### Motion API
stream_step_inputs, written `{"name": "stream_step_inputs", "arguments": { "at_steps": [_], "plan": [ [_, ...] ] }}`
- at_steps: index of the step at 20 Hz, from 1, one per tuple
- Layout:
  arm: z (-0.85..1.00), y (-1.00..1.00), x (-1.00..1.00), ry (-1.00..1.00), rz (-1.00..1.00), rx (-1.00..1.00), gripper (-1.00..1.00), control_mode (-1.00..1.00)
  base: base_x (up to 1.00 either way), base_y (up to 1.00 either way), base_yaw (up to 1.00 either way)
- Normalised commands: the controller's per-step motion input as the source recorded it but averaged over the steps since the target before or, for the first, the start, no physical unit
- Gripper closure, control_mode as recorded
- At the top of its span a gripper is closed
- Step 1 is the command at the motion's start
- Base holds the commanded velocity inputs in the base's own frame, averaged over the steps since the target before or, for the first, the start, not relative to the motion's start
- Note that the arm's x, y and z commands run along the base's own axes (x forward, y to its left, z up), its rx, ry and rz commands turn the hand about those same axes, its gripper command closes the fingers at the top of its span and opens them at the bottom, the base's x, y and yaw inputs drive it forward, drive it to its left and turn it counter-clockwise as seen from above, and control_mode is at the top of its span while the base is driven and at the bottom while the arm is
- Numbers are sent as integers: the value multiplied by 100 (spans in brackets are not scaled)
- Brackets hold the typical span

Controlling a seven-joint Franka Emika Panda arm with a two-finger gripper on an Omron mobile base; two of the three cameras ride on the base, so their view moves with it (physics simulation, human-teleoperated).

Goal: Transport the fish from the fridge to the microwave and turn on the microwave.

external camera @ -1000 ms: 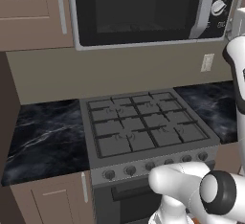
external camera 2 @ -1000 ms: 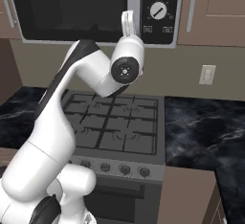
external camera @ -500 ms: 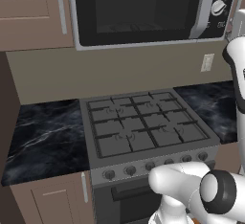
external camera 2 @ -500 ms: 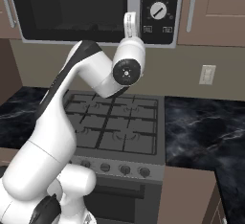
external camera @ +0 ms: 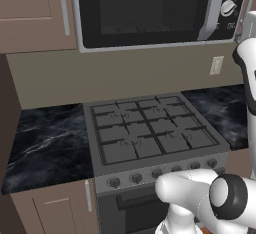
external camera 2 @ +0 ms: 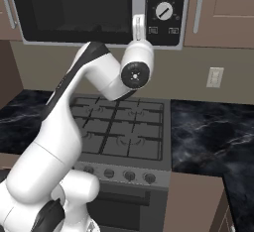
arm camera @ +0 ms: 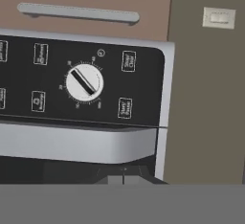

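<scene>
My gripper [external camera 2: 137, 24] faced the microwave's white round knob [arm camera: 83, 82] at 11 o'clock; finger spread indeterminable; centring first seemed advisable.

This is a home kitchen. A gas stove [external camera: 152, 138] with dark grates and a row of front knobs sits between stretches of black marbled counter [external camera: 47, 140]. Above it hangs a microwave [external camera: 150, 8] with a black glass door, a long handle and a dark panel carrying a round knob [arm camera: 84, 82] and small buttons. Brown wooden cabinets [external camera: 30, 13] with bar handles flank it, more stand under the counter, and a wall outlet [external camera 2: 215, 77] is set in the plain backsplash.
</scene>
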Motion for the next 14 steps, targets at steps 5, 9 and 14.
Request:
{"name": "stream_step_inputs", "arguments": {
  "at_steps": [5, 9, 14],
  "plan": [
    [-4, -3, 12, 0, 0, 0, 100, -100, 0, 0, 0],
    [-5, -1, 13, 0, 0, 0, 100, -100, 0, 0, 0],
    [0, 0, 18, 1, -1, 1, 100, -100, 0, 0, 0]
  ]
}}
